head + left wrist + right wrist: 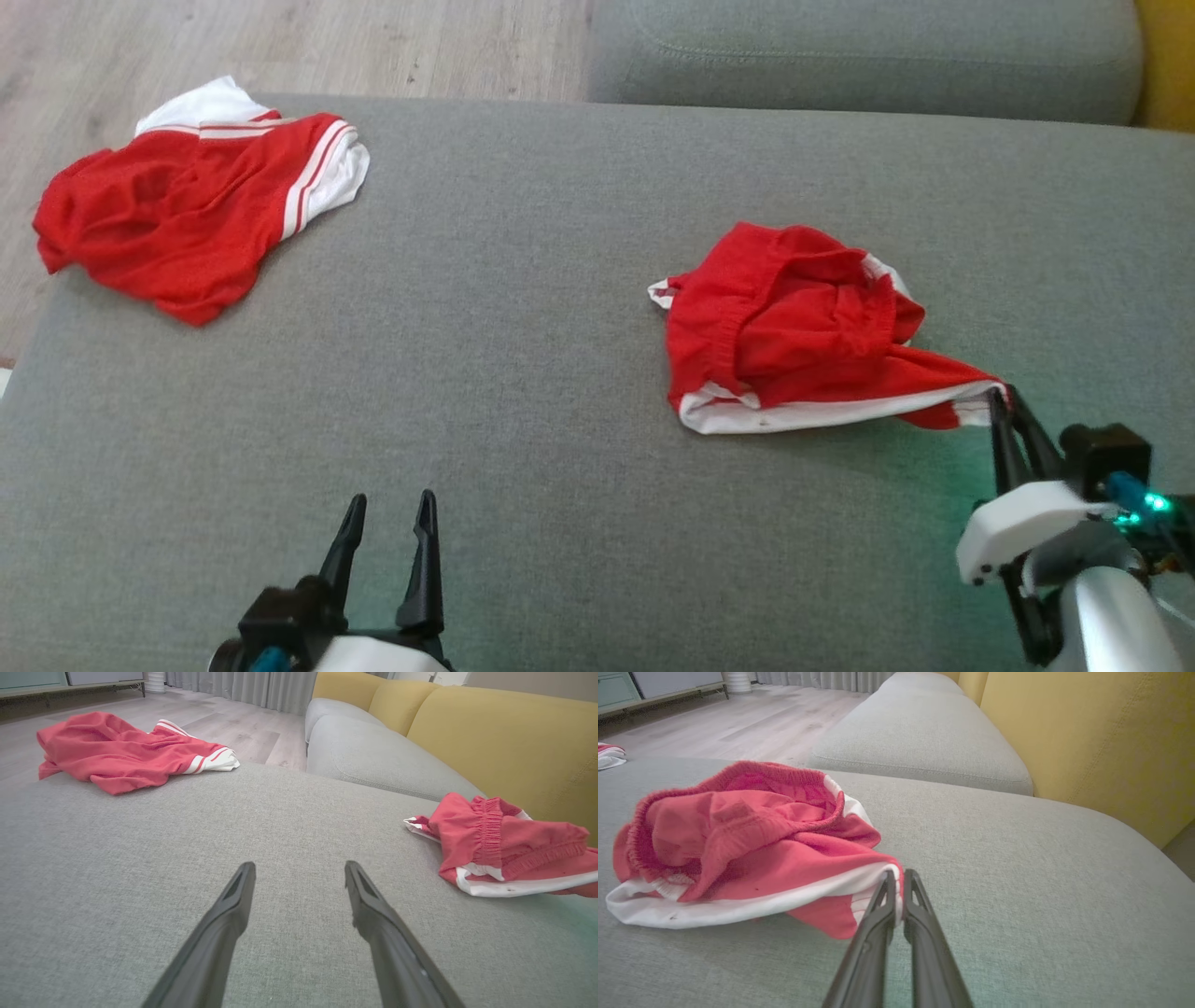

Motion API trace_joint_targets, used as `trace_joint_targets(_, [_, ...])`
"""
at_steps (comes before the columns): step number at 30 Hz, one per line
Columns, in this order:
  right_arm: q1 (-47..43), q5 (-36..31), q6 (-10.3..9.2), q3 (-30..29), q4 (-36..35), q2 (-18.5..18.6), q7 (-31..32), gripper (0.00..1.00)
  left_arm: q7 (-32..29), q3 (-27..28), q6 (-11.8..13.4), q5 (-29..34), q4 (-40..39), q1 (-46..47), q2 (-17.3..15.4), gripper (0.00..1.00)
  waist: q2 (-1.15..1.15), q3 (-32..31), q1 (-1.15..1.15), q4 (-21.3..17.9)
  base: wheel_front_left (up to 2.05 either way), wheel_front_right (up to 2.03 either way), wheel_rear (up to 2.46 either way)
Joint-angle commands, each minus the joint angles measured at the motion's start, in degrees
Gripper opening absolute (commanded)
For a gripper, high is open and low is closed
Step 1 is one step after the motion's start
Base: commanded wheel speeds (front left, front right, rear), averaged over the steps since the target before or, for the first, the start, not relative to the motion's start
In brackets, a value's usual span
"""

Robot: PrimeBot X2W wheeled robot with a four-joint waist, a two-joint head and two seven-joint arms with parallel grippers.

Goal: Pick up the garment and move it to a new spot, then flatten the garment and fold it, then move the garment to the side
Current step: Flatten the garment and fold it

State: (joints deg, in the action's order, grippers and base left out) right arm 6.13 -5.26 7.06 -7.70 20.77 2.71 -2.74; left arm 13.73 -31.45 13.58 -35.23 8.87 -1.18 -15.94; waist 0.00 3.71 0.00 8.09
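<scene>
A red cloth with white stripes (196, 210) is seen lying crumpled far ahead of the left gripper (392, 497) and off to its left, near the edge of the grey sofa seat (523, 373). The wood floor (280, 47) is seen past it. The left gripper is held low over the seat. Its two dark fingers are spread wide apart and nothing is held between them. The garment (794, 327), a pair of red shorts with a white edge, is found ahead of that gripper and to its right, bunched up in a heap on the seat. One corner of the garment is stretched out toward the right gripper (1001, 397). That gripper's fingers are pressed tight together, and the red and white corner is pinched between their tips. The rest of the garment is spread out to the left of the right gripper and a little ahead of it. A second grey cushion (924, 732) is seen farther ahead, and a yellow sofa back (1087, 742) is seen ahead and to the right of the right gripper.
</scene>
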Motion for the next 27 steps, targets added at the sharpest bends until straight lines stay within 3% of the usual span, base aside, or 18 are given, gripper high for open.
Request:
trace_joint_targets(1, [1.5,-0.6,0.43,0.7,-2.3,0.7,0.2,0.0,0.4,2.0,0.0,0.3,-1.8,2.0,-1.1,1.0,0.0,0.2,0.0,0.1,0.0,0.0,0.0])
trace_joint_targets(5, [1.7,-2.5,0.43,-1.0,-0.3,1.4,0.1,0.0,0.3,1.8,0.1,0.3,-1.9,2.2,-1.3,1.0,0.0,0.6,0.0,0.3,0.0,0.0,0.0])
trace_joint_targets(6, [1.8,-2.9,0.43,-1.0,0.5,1.4,-0.2,0.19,0.3,1.8,0.1,0.3,-1.8,2.2,-1.4,1.0,0.0,0.5,0.0,0.3,0.0,0.0,0.0])
trace_joint_targets(7, [1.8,-3.2,0.43,-1.0,1.3,1.3,-0.5,0.45,0.3,1.8,0.1,0.2,-1.8,2.1,-1.4,1.0,0.0,0.3,0.0,0.3,0.0,0.0,0.0])
trace_joint_targets(8, [1.9,-3.4,0.43,-1.1,2.1,1.2,-0.9,1.0,0.2,1.7,0.1,0.2,-1.7,2.0,-1.5,1.0,0.0,0.0,0.0,0.2,0.0,0.0,0.0])
trace_joint_targets(18, [0.5,-1.8,0.43,-1.6,4.5,0.3,-4.9,1.0,-0.1,1.2,0.6,0.0,-2.0,0.3,-2.0,1.0,0.0,-3.8,0.0,-0.9,0.0,0.0,0.0])
trace_joint_targets(27, [2.2,8.8,0.43,12.3,4.1,0.2,-3.3,1.0,-0.6,0.2,0.5,0.2,-2.9,0.3,-2.1,1.0,0.0,-3.6,0.0,0.5,0.0,0.0,0.0])
